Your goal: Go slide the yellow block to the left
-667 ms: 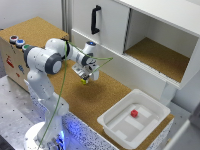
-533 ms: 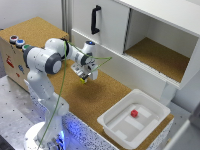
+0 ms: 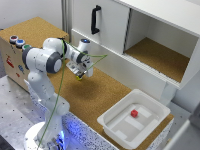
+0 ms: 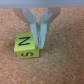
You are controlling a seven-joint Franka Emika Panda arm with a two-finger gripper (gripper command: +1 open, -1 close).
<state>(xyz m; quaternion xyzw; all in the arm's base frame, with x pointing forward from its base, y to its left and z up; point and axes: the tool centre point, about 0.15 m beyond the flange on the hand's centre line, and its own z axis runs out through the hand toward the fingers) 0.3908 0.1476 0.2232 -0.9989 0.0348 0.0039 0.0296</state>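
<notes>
The yellow block [image 4: 27, 46], a small cube with dark letters on its faces, lies on the cork surface. In the exterior view only a sliver of the yellow block [image 3: 78, 77] shows under the arm's hand. My gripper [image 4: 38, 39] is shut, its two fingers brought together with nothing between them. The fingertips stand low against one side edge of the block. In the exterior view the gripper [image 3: 80, 74] hangs over the cork counter in front of the white cabinet.
A white tray [image 3: 117, 131] holding a small red cube [image 3: 134, 113] sits at the exterior view's right. Behind the gripper is a white cabinet with a black handle [image 3: 94, 20] and an open compartment [image 3: 155, 57]. A box with coloured buttons [image 3: 17, 42] stands at the left.
The gripper has shifted slightly toward the exterior view's left, staying shut.
</notes>
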